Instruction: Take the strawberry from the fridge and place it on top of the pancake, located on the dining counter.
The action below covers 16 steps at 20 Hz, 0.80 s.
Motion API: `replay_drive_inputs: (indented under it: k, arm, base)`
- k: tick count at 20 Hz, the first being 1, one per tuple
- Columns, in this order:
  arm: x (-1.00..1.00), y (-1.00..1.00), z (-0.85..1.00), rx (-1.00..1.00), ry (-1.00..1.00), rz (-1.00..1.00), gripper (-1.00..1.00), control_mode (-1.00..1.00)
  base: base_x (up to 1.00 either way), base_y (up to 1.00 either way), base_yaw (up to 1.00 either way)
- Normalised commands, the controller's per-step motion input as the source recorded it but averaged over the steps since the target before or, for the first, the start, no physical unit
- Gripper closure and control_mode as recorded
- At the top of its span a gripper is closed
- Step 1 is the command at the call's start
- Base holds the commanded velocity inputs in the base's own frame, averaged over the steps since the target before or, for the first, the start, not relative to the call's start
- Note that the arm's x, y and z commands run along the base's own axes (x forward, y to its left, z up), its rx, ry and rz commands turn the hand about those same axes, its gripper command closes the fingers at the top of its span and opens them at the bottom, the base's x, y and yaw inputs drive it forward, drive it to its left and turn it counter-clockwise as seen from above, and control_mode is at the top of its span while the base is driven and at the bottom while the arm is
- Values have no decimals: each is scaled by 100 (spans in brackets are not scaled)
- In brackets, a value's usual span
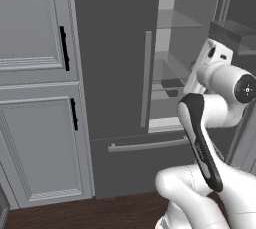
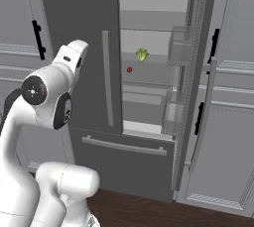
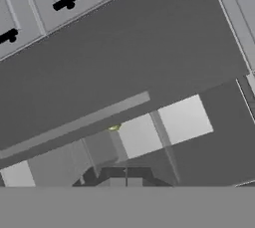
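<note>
Inside, the fridge [image 2: 94,23] stands with its right door swung wide, leaving open room before smooth grey shelves; the tiny red strawberry [image 2: 129,70] sits on a middle shelf beside a leafy yellow-green item [image 2: 142,54]; gripper [image 3: 124,181] fingers together, empty

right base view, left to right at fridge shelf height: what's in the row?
Black cabinet handle → robot arm → closed fridge door's bar handle → strawberry → yellow-green item → open door's bins → black handle of the right cabinet.
</note>
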Motion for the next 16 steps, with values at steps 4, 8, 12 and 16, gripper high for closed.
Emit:
replay_drive_inputs:
  k: [4,8,12,16]
  arm:
    - [8,12,2,76,-8,-35,-100,-100]
    - [0,0,22,72,9,-24,-100,-100]
    - [2,0,25,58,23,-8,-100,-100]
    - [20,0,1,33,42,0,-100,-100]
  base:
    - [0,0,0]
    - [0,0,0]
    - [0,0,0]
    - [0,0,0]
